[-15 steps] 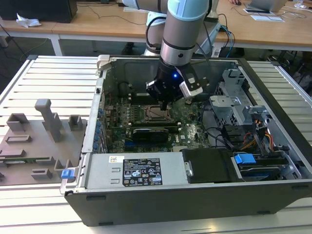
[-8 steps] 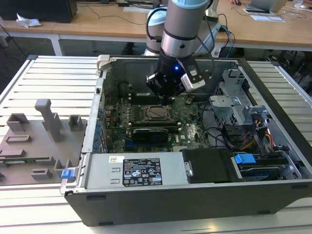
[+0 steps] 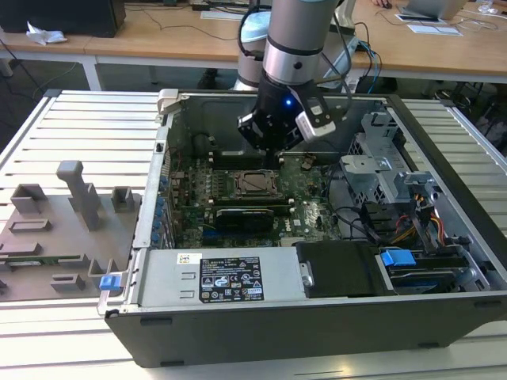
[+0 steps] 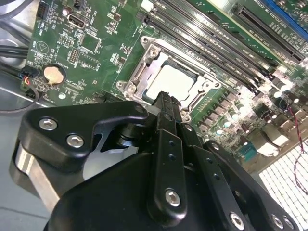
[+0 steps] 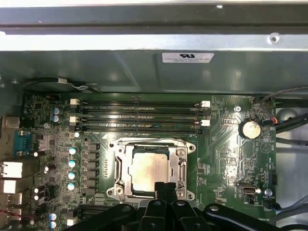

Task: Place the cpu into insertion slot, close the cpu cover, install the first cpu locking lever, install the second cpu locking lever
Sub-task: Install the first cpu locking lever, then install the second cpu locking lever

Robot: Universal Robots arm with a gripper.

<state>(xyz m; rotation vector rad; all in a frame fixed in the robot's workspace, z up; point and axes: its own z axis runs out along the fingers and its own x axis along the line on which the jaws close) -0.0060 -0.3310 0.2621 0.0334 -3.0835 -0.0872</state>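
The cpu (image 5: 149,168) (image 4: 171,82) (image 3: 255,182) lies flat in the insertion slot (image 5: 111,191) on the green motherboard (image 3: 313,210). Its silver-grey top shows through the window of the cpu cover (image 5: 180,163) (image 4: 139,72), which lies down flat around it. A thin wire lever (image 5: 144,141) runs along one edge of the cover. My gripper (image 5: 164,188) (image 4: 166,98) (image 3: 273,157) hovers just above the socket's edge, with its black fingers pressed together and nothing between them. The fingertips overlap the rim of the cover in both wrist views.
Long black memory slots (image 5: 139,113) run beside the socket, and a coin battery (image 5: 250,129) sits nearby. A black expansion card (image 3: 249,215), the power supply (image 3: 214,277) and a drive cage (image 3: 380,158) crowd the case. A grey fixture tray (image 3: 55,229) lies at the exterior view's left.
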